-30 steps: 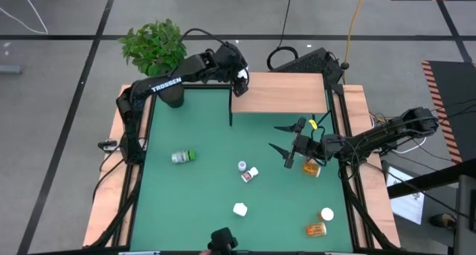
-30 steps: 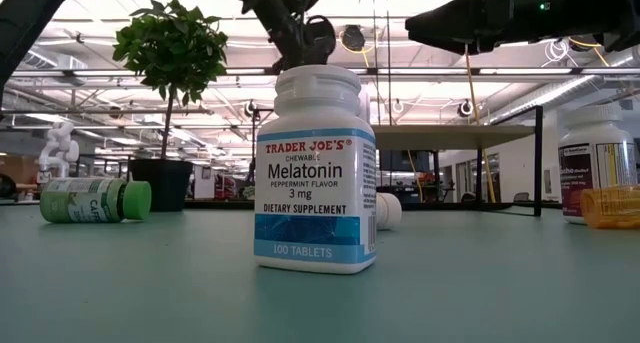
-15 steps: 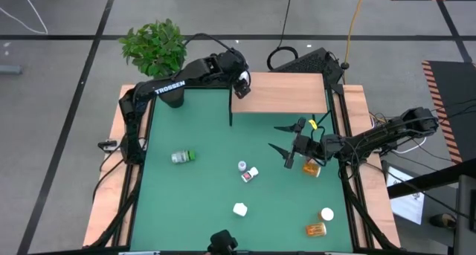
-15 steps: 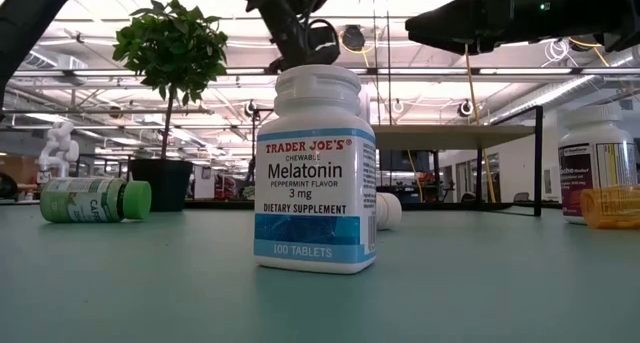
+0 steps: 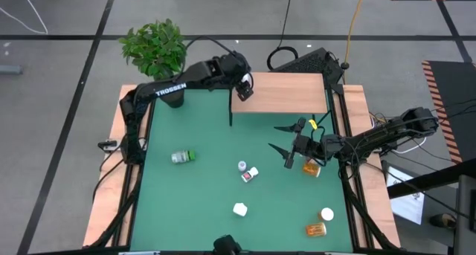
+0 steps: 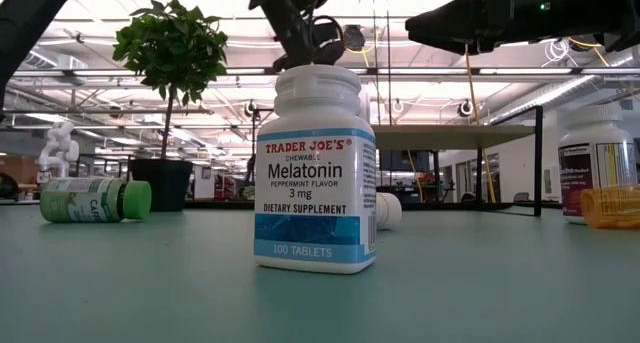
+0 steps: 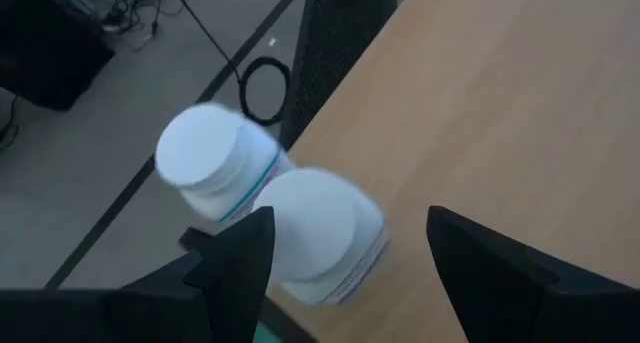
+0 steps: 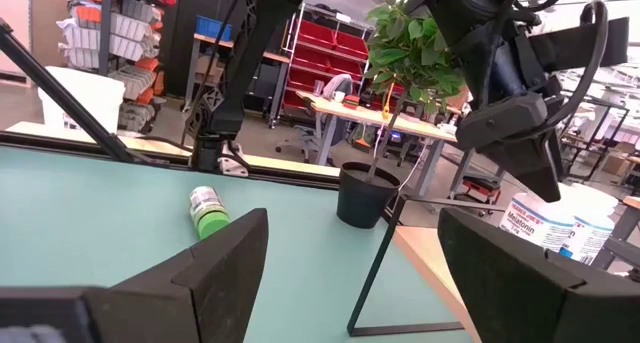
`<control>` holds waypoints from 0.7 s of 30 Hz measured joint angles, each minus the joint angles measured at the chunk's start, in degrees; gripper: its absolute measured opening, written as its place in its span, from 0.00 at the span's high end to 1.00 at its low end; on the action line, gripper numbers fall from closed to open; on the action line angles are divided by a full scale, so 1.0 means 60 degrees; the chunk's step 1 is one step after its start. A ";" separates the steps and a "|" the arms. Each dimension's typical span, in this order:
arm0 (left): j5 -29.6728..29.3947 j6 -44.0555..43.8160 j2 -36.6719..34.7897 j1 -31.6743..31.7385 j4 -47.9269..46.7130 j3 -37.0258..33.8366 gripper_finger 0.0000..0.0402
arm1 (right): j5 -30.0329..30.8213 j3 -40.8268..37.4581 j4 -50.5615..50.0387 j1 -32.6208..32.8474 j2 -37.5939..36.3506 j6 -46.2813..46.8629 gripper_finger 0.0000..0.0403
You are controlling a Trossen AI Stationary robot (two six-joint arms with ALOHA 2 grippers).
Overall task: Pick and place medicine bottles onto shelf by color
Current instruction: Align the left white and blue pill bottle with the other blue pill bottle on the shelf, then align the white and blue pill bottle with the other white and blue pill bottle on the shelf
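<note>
Two white bottles (image 7: 300, 223) standing at the shelf's (image 5: 286, 95) left corner beneath the spread, empty left gripper (image 5: 242, 82). Seven remaining across the mat (image 5: 201, 195); right gripper (image 5: 286, 146) spread, idle, near the right edge.

Most of the shelf (image 5: 286, 93) lies bare and open from above; only its far-left corner is blocked, by 2 white bottles (image 7: 270, 208) and the left gripper (image 5: 242, 89) over them.
</note>
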 joint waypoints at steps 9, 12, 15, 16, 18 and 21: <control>-0.0508 0.0364 0.0000 -0.0493 0.0398 0.0000 0.34 | 0.0000 0.0000 -0.0004 0.0007 0.0000 -0.0007 0.29; -0.0671 0.0362 -0.0126 -0.0649 0.0266 0.0000 0.34 | 0.0000 0.0000 -0.0071 0.0005 -0.0001 -0.0011 0.29; -0.0693 0.0390 -0.0464 -0.0905 0.0059 -0.0010 0.34 | -0.0023 0.0000 -0.0109 0.0004 -0.0003 -0.0081 0.29; -0.0692 0.0461 -0.0586 -0.1021 0.0158 -0.0007 0.34 | -0.0082 0.0003 -0.0135 0.0004 -0.0004 -0.0090 0.29; -0.0721 0.0484 -0.0862 -0.1260 0.0009 -0.0007 0.34 | -0.0344 0.0000 -0.0220 0.0004 0.0000 -0.0144 0.29; -0.0761 0.0552 -0.1235 -0.1728 -0.0006 -0.0007 0.34 | -0.0798 0.0004 -0.0287 0.0009 -0.0004 -0.0159 0.29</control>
